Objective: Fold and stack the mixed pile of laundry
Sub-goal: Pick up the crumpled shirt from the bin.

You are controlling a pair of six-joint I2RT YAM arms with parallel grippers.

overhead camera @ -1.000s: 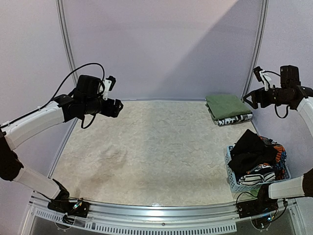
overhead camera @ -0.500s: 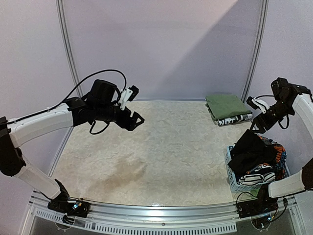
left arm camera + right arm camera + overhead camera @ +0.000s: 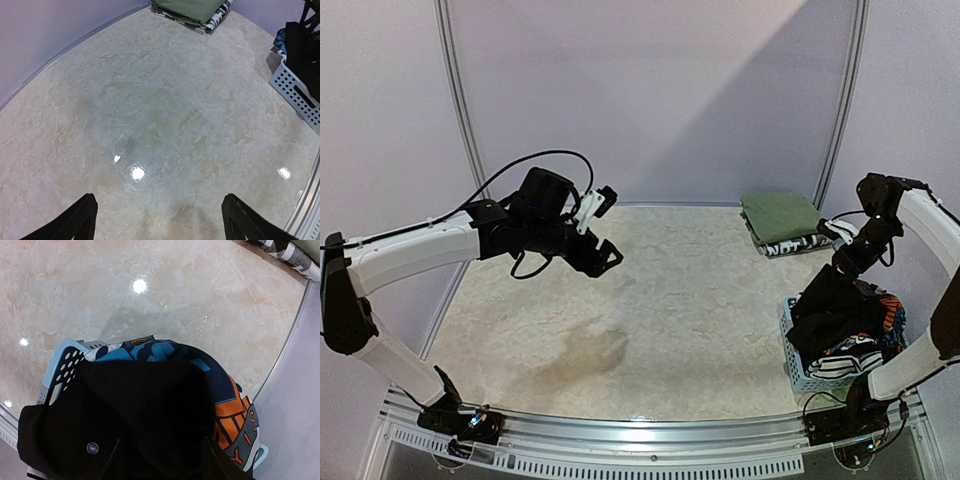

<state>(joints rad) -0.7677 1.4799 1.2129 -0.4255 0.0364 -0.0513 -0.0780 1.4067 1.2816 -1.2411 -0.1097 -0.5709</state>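
Laundry pile (image 3: 840, 320): heaped in the pale blue basket (image 3: 798, 372) at the near right corner of the bench (image 3: 670, 290). The basket is plastic, its walls pierced with round holes. On top lies a large black garment (image 3: 140, 405), matte and soft, bulging in a rounded hump over the rim. Under it is a cartoon-print piece (image 3: 235, 412) in orange, blue and white.

Right fingers (image 3: 837, 268): down on the far side of the black hump. In the wrist view they stand either side of a fold of that cloth. Black on black, so I cannot tell whether they pinch it or only flank it.

Left fingers (image 3: 160, 220): spread wide with nothing between them, in the air over the left half of the bench.

Bench surface: cream, marbled, glossy.

View differences:
- Right wrist view alone shows a small dark button (image 3: 91, 447) on the black garment.
- Top view alone shows a black-and-white printed piece (image 3: 845, 358) at the basket's near side.
- Left wrist view shows lamp glare on the bench. It also shows the olive-green cloth (image 3: 190, 7) at the far right corner, folded flat on a black-and-white patterned cloth (image 3: 217, 15).
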